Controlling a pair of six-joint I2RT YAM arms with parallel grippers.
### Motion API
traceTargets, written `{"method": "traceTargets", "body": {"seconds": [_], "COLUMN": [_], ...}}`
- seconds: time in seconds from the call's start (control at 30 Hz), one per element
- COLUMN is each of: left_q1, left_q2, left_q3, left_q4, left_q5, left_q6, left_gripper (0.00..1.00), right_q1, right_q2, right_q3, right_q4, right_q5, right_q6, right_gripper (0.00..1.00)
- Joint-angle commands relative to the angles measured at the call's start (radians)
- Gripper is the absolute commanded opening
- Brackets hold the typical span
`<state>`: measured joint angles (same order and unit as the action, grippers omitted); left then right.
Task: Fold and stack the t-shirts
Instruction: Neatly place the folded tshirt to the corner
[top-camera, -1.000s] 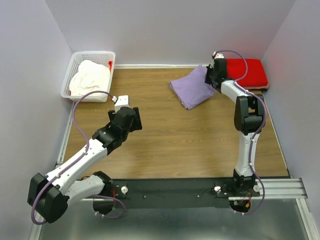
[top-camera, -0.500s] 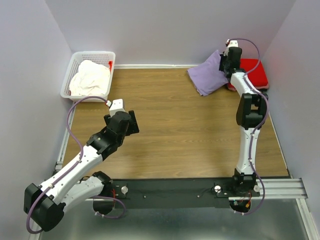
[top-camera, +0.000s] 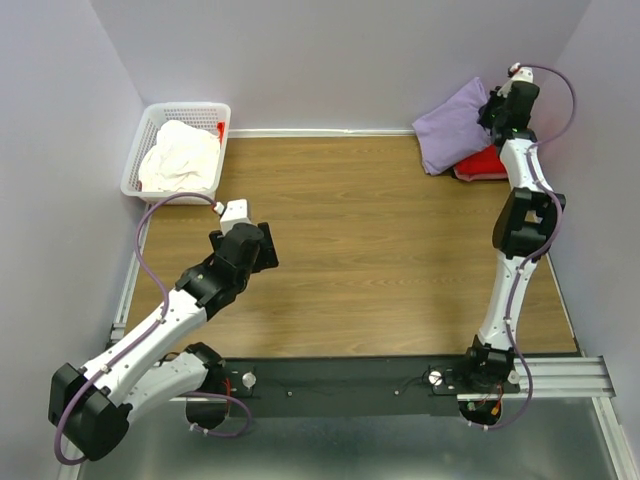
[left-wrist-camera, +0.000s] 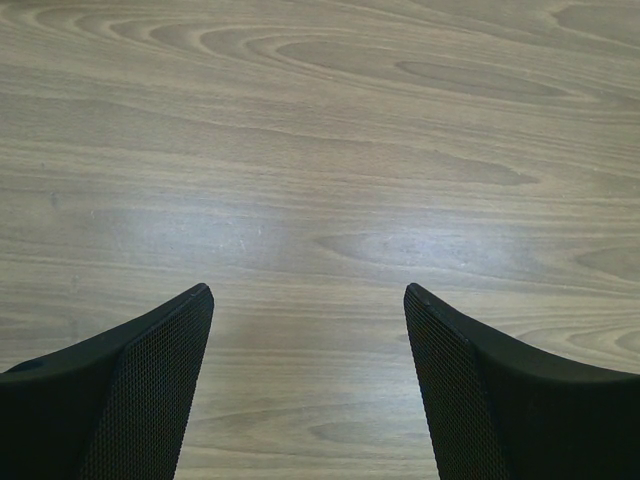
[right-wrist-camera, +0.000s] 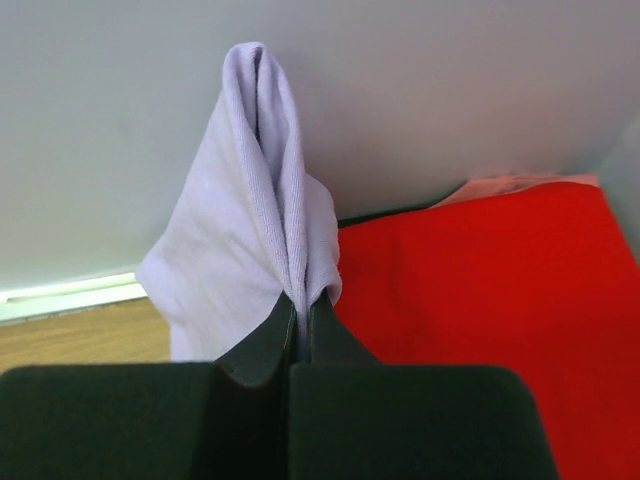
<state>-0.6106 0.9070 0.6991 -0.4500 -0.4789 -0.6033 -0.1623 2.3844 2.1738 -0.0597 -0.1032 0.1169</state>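
Woodgrain table (top-camera: 380, 260), perhaps lilac-tinted walls (top-camera: 340, 60)

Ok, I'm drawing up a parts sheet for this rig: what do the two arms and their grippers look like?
Both the left arm and the right arm have white link shells and bulky black joints, with a thin purple cable looping along each. The left gripper has black, tapered fingers with a fine mesh-textured inner face; the right gripper is matte black too.
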Motion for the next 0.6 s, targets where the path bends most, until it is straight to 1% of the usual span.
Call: {"method": "traceTargets", "body": {"seconds": [0.0,0.3,0.57], "left_q1": [0.003,0.003,0.002], "left_q2": [0.012,0.044,0.081], "left_q3": [-0.012,-0.013,-0.015], "left_q4": [0.016,0.023,0.031], "left_q5": [-0.001,0.006,0.017], "left_q6": [-0.010,0.004,0.011], "left_gripper": [0.84,0.83,0.83], "right_q1": [-0.042,-0.157,-0.186], "right_q2": [-0.004,0.025,0.094], "right_q3": [0.061,0.087,0.126], "right_q4": [0.009,0.006,0.006], "right_q5": [-0.047,-0.093,-0.061], "right_q6": [0.043,0.064,-0.023], "right_gripper": [0.00,0.01,0.01]}}
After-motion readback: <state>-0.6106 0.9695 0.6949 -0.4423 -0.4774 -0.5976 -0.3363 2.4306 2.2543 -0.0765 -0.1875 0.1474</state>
